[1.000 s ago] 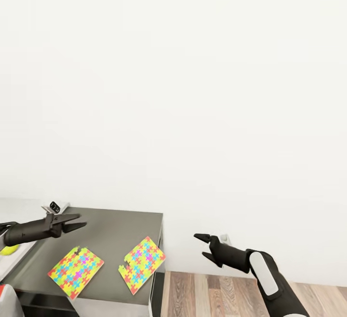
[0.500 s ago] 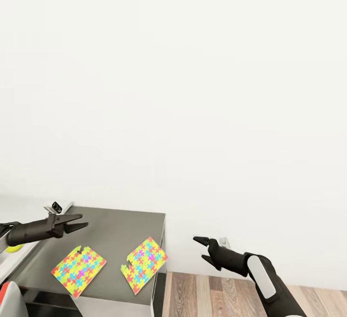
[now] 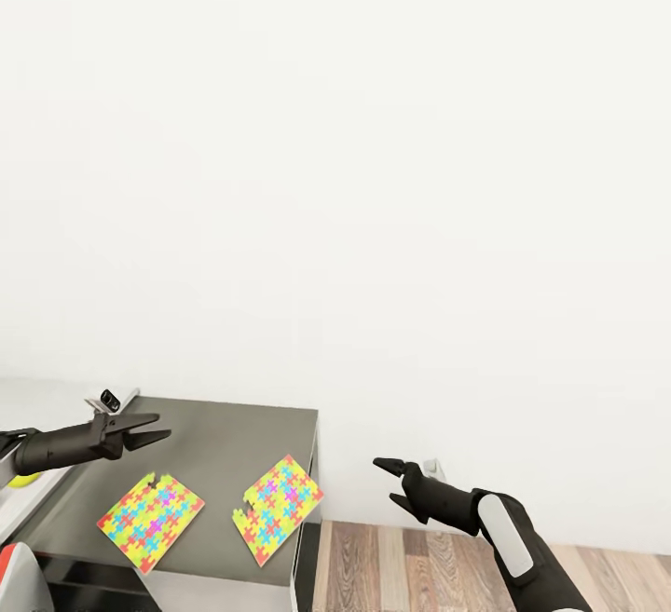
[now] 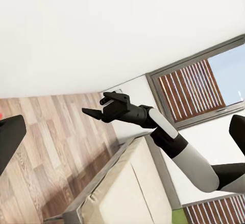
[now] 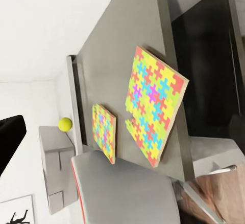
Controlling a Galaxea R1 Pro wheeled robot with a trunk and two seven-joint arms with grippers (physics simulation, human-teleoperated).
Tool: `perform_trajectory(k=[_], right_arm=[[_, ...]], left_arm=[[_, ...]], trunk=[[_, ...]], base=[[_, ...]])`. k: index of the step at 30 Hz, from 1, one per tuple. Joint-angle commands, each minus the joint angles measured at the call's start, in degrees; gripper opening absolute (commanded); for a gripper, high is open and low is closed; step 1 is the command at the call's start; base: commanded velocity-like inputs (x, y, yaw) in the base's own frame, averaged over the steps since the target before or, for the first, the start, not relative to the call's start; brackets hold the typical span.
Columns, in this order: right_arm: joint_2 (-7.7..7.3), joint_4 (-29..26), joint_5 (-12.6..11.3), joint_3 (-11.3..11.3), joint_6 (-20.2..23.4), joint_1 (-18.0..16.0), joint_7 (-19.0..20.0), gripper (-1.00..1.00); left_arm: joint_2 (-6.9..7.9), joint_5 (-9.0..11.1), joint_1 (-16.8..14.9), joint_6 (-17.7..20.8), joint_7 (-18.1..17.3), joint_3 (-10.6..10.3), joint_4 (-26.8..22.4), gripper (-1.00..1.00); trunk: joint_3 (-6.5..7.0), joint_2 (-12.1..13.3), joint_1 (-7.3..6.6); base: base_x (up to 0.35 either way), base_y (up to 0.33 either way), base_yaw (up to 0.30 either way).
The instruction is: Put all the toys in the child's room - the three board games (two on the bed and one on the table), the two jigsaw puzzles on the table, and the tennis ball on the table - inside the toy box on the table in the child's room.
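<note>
Two bright jigsaw puzzles [image 3: 149, 521] [image 3: 278, 497] lie flat on the table's dark grey side unit [image 3: 233, 430]; the right wrist view shows them as well [image 5: 104, 132] [image 5: 153, 101]. The tennis ball [image 3: 23, 479] [image 5: 65, 124] rests on the higher white part at the left, half hidden by my left arm. My left gripper [image 3: 154, 430] hovers open and empty above the unit, behind the left puzzle. My right gripper [image 3: 385, 482] [image 4: 94, 104] hangs open and empty over the floor, right of the unit. The board games and the toy box are out of view.
A white wall [image 3: 373, 174] rises close behind the unit. Wood floor [image 3: 401, 565] lies to its right. A grey seat with a red edge [image 3: 14, 579] [image 5: 122, 193] stands by the unit's front. The left wrist view catches a beige bed [image 4: 127, 183] and a shuttered window [image 4: 189, 86].
The whole view has shifted slightly, so the camera moved. Both arms keep almost the same pose; the puzzles and the ball lie where they were.
</note>
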Motion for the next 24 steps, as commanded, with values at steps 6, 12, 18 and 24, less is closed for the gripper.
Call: perform_trajectory(k=[6,12,18,24], right_arm=[[-0.01,0.0,0.2,-0.2,0.3,-0.1,0.3,1.0],[-0.08,0.0,0.2,-0.3,0.3,-0.1,0.3,1.0],[-0.02,0.0,0.2,-0.3,0.3,-0.1,0.3,1.0],[0.0,0.0,0.2,-0.3,0.3,-0.1,0.3,1.0]], left_arm=[[0.07,0.3,-0.1,0.6,-0.2,-0.4,0.0,1.0],[0.07,0.4,-0.1,0.6,-0.2,-0.4,0.0,1.0],[0.05,0.3,-0.1,0.6,-0.3,-0.4,0.0,1.0],[0.13,0.4,-0.1,1.1,-0.7,-0.3,-0.9,1.0]], trunk=[[-0.7,-0.1,0.04],[-1.27,-0.1,0.04],[-1.83,-0.1,0.04],[-2.4,-0.1,0.04]], base=[[0.0,0.0,0.0],[0.0,0.0,0.0],[0.0,0.0,0.0],[0.0,0.0,0.0]])
